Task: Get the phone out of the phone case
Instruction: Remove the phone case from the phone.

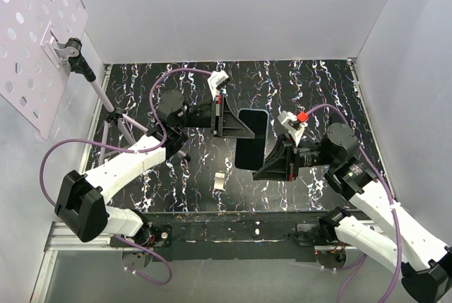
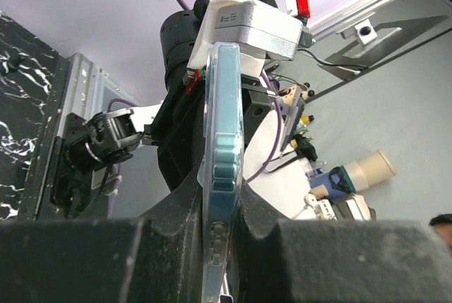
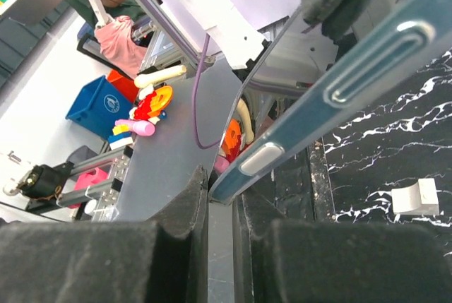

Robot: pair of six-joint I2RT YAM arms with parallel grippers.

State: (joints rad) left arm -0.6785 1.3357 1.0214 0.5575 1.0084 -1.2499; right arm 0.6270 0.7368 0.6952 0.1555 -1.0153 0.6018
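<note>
The phone in its clear teal-tinted case (image 1: 251, 138) is held off the black marbled table (image 1: 318, 84), between both grippers. My left gripper (image 1: 235, 123) grips its far-left edge. In the left wrist view the cased phone (image 2: 223, 140) stands edge-on, with my left gripper (image 2: 222, 246) shut on it. My right gripper (image 1: 274, 159) holds the near-right side. In the right wrist view the case's edge (image 3: 339, 84), with its side buttons, runs diagonally. Its lower corner sits between the nearly closed fingers of my right gripper (image 3: 223, 200). The phone is still inside the case.
A small white block (image 1: 220, 181) lies on the table near the front middle; it also shows in the right wrist view (image 3: 417, 198). A tripod (image 1: 116, 123) holding a perforated white board (image 1: 39, 42) stands at the left. Grey walls enclose the table.
</note>
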